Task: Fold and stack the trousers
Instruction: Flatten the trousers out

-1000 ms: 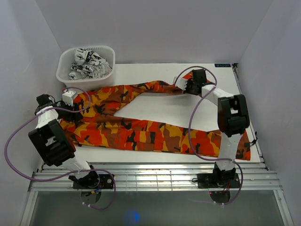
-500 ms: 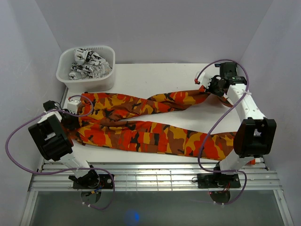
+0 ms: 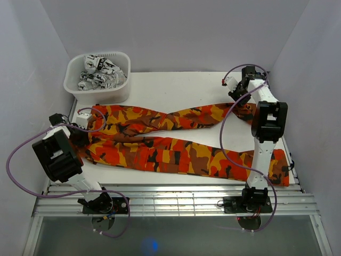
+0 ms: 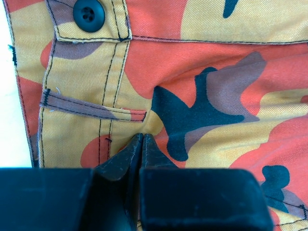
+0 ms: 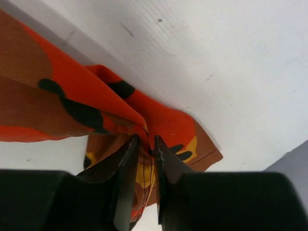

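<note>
Right pincer [image 5: 143, 144] pinching trousers [image 5: 57, 110], left pincer [image 4: 141, 140] closed

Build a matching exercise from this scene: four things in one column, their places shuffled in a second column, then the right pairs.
Things:
1. trousers
2. white basket
3. black-and-white cloth
4. black button

Places:
A. inside the basket
B. at the far left corner of the table
C. spread across the table, legs pointing right
D. sewn to the trousers, on the waistband

Pairs: 1-C, 2-B, 3-A, 4-D
</note>
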`<action>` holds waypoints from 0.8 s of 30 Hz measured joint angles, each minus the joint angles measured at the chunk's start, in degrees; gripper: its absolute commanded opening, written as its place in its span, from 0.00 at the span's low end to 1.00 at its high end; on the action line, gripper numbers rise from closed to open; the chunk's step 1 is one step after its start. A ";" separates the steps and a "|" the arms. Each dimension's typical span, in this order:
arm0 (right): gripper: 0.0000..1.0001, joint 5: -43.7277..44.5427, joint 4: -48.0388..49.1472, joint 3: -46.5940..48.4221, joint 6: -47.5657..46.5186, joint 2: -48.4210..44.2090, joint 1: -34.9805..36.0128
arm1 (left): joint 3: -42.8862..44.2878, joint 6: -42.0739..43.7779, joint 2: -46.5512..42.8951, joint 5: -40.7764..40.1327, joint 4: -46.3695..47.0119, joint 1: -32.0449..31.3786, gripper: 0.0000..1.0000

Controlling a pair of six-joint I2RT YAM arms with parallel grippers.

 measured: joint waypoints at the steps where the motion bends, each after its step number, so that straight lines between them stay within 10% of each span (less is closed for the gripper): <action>1: 0.32 1.01 0.39 0.57 0.76 0.90 0.00 | 0.00 0.02 0.00 -0.11 0.04 0.00 0.15; 5: 0.66 4.72 2.23 -0.28 0.63 0.50 -0.02 | 0.00 1.42 -0.85 0.94 -0.70 0.07 0.29; 12: 0.70 3.21 2.89 -15.23 -4.17 -12.59 -3.74 | 2.93 4.85 -14.43 14.56 -7.08 -3.69 0.53; 18: 0.68 1.18 3.32 -18.53 -10.05 -19.67 -9.66 | 9.46 4.31 -18.82 20.22 -4.39 -24.52 0.56; 24: 0.71 -2.08 3.89 -16.94 -11.80 -15.54 -10.56 | 15.52 1.51 -4.42 18.25 -0.72 -45.16 0.59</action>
